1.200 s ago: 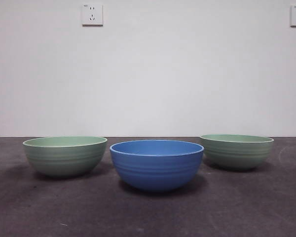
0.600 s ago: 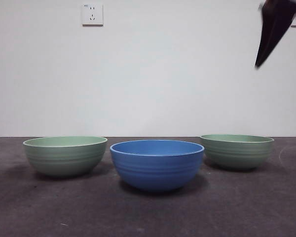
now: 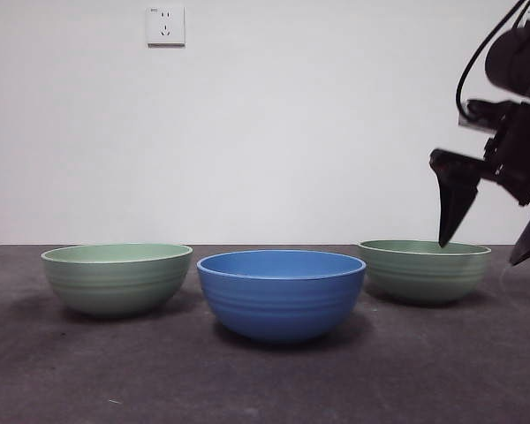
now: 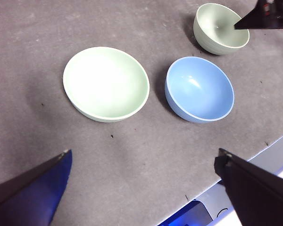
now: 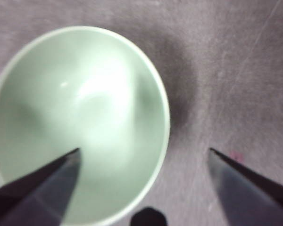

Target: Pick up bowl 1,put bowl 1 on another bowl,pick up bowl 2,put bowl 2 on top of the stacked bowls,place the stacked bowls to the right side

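The right hand (image 3: 486,252) hangs wide open and empty just above the pale green bowl (image 3: 424,271) at the right of the row; one jaw points into its hollow, the other stands outside the rim, so the rim lies between them. This is probably bowl 1. The blue bowl (image 3: 281,296) stands in the middle, nearest to the front camera, and the second green bowl (image 3: 117,279) is at its 9 o'clock, close beside it. All three rest upright on the dark surface (image 3: 265,380), and nothing is stacked yet.

The green bowl looks stiff, thin-walled and light, with a smooth and possibly slippery skin. I judge the rim to be the only good place to pinch; a hold on one side may let it tilt.

The right wrist view shows the rim (image 5: 166,117) between the two jaws, which the front view only hints at. The left wrist view shows, from high above, the spacing of the bowls and the left hand (image 4: 146,176), open, empty and waiting far from them. The front view alone shows the faint ribs and the height of the jaw tip over the rim.
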